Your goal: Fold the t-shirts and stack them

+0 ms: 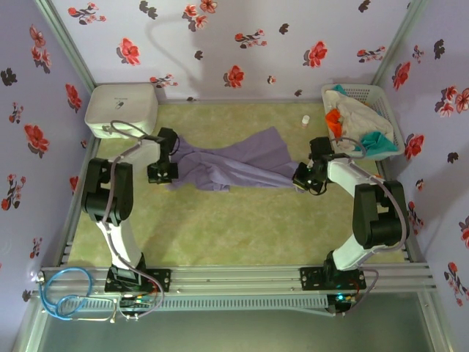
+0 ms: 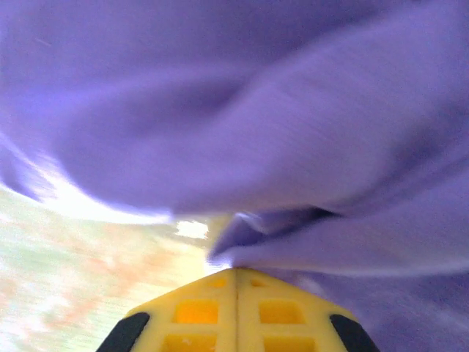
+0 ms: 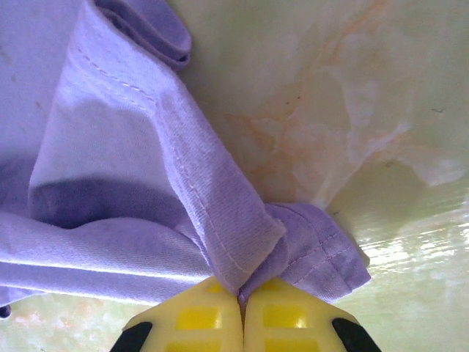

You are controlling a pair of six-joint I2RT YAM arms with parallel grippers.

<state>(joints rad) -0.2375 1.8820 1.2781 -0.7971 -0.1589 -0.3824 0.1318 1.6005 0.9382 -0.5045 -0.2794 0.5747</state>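
Top, left-wrist and right-wrist views of a two-arm table. A lavender-purple soft cloth t-shirt [image 1: 227,165] lies crumpled and drawn out lengthwise across the middle of the pale green mottled table surface [image 1: 242,227], spanning the gap between the two arms. The left gripper [image 1: 163,173] sits at the shirt's left end; in the wrist view its yellow fingers [image 2: 198,312] meet with no gap, and a fold of the purple cloth [image 2: 293,147] is nipped at their tips. The right gripper [image 1: 305,180] sits at the shirt's right end; its yellow pads [image 3: 194,319] are likewise pressed together, pinching a stitched hem corner of the shirt [image 3: 132,183] that bunches just above them. At the far right corner stands a white lattice plastic basket [image 1: 390,110] containing an orange t-shirt [image 1: 334,119], an off-white t-shirt [image 1: 359,114] and a teal t-shirt [image 1: 377,141], heaped together unfolded. A white rounded plastic box [image 1: 121,106] occupies the far left corner, well apart from the basket.
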